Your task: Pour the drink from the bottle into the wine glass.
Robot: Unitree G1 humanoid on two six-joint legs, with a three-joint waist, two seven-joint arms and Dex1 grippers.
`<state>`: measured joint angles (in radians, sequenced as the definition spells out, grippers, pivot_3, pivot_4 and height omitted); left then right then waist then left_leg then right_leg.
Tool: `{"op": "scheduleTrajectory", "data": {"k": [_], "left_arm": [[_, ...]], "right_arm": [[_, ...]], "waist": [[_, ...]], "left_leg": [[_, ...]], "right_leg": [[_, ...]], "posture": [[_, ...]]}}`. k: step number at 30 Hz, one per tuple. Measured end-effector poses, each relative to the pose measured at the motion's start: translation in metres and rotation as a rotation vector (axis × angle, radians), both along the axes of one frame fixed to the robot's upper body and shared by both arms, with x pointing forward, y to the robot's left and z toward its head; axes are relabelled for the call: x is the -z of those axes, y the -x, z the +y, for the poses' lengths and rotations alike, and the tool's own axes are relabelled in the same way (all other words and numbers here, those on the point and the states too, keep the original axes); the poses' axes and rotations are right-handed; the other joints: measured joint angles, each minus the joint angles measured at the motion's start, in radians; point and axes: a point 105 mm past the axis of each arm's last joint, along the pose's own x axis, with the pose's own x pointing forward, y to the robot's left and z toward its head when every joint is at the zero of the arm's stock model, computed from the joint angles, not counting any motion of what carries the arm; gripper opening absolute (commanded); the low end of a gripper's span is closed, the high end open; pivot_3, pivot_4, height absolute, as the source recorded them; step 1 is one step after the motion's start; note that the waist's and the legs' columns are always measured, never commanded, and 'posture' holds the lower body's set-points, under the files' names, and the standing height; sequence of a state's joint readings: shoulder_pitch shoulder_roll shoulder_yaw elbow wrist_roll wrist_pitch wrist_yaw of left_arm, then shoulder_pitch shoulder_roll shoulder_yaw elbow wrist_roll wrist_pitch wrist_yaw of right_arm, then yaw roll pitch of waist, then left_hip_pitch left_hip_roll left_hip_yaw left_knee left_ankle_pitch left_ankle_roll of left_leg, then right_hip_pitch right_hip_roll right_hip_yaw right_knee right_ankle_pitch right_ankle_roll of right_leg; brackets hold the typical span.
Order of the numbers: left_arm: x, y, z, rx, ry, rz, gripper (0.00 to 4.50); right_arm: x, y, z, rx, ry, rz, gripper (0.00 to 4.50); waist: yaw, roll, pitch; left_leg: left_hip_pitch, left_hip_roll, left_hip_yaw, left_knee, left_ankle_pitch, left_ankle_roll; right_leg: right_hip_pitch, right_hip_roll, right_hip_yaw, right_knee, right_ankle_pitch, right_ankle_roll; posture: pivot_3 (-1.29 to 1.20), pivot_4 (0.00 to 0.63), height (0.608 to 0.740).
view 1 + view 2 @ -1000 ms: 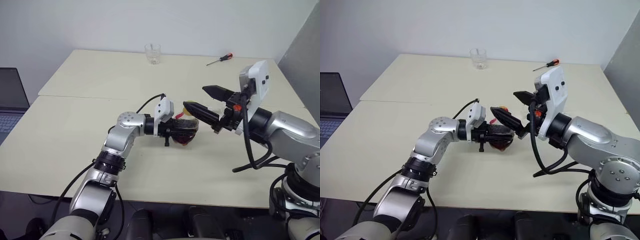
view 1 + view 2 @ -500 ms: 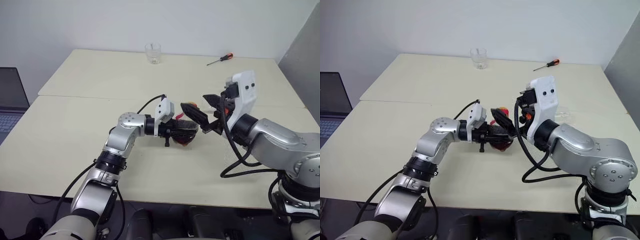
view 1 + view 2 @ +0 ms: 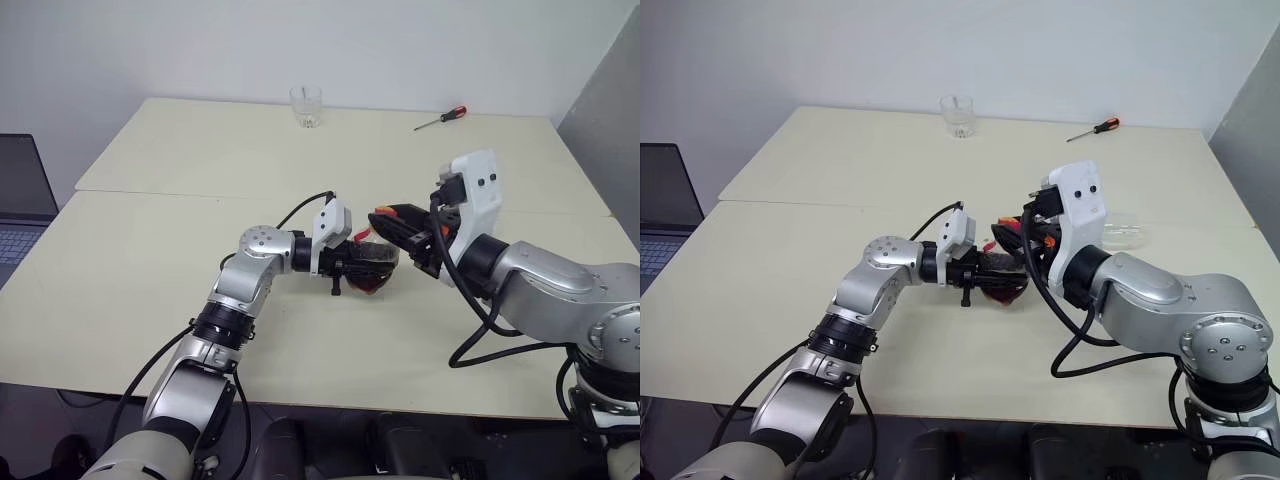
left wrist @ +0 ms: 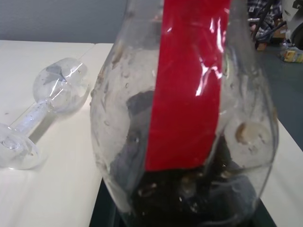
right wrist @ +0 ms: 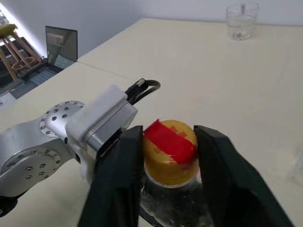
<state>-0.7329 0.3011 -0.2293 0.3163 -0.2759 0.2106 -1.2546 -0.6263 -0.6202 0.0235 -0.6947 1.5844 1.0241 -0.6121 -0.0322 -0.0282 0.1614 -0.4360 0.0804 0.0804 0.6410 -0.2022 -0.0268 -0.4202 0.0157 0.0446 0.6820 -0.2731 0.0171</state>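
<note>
Gripping bottle (image 3: 372, 268) body: left pincer (image 3: 362, 266), just above desk (image 3: 150, 260). Right pincer (image 5: 165, 156) fingers flank cap (image 5: 169, 150), grip uncertain. Cap on, drink unpoured. Wine glass (image 4: 42, 109) lying on desk, needs righting.

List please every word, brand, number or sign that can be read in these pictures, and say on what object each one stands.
No text can be read anywhere.
Bottle: red label strip, plain, no print visible.
Yellow cap: red tape across the top; faint embossed marks on the yellow, too blurred to read.
Wine glass, lying on its side: no marking.
Tumbler: no marking.
Screwdriver: too small to tell.
Laptop: keys too small to read.
</note>
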Motion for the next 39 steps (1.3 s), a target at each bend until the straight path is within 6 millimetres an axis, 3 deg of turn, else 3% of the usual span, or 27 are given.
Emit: {"op": "scheduleTrajectory", "data": {"k": [8,17,25,36,39], "left_arm": [[0.000,0.000,-0.002,0.002,0.004,0.001,0.88],[0.005,-0.001,0.000,-0.003,-0.024,0.002,0.87],[0.013,0.005,-0.001,0.025,-0.050,0.023,0.86],[0.020,0.004,0.003,-0.012,-0.071,0.055,0.81],[0.017,0.005,0.000,-0.003,-0.063,0.045,0.81]], "right_arm": [[-0.001,-0.003,-0.005,-0.104,0.068,-0.035,1.22],[-0.003,-0.017,-0.007,-0.594,0.492,-0.201,1.22],[0.001,-0.026,-0.009,-0.965,0.607,-0.253,1.22],[0.003,-0.038,-0.006,-1.067,0.691,-0.246,1.22],[0.002,-0.036,-0.008,-1.053,0.674,-0.205,2.24]], "waist": [[0.001,0.000,0.000],[-0.002,0.002,0.001],[0.003,0.002,0.001],[0.003,0.003,0.002],[0.004,0.003,0.002]], "left_leg": [[0.000,0.000,0.000,0.000,0.000,0.000],[0.001,0.001,0.000,0.000,-0.001,0.001],[0.000,0.000,0.002,0.002,-0.001,0.002],[0.000,0.000,0.002,0.002,-0.001,0.002],[0.000,0.000,0.002,0.002,-0.001,0.002]], "right_leg": [[0.000,0.000,0.000,-0.001,0.000,0.000],[-0.002,0.002,0.000,0.000,0.000,-0.001],[-0.001,0.001,0.000,-0.001,-0.001,-0.003],[-0.001,0.001,-0.001,0.001,0.001,-0.006],[-0.001,0.001,-0.001,0.001,0.001,-0.006]], "posture": [[0.00,0.150,0.740],[0.00,0.150,0.740],[0.00,0.150,0.740],[0.00,0.150,0.740],[0.00,0.150,0.740]]}}
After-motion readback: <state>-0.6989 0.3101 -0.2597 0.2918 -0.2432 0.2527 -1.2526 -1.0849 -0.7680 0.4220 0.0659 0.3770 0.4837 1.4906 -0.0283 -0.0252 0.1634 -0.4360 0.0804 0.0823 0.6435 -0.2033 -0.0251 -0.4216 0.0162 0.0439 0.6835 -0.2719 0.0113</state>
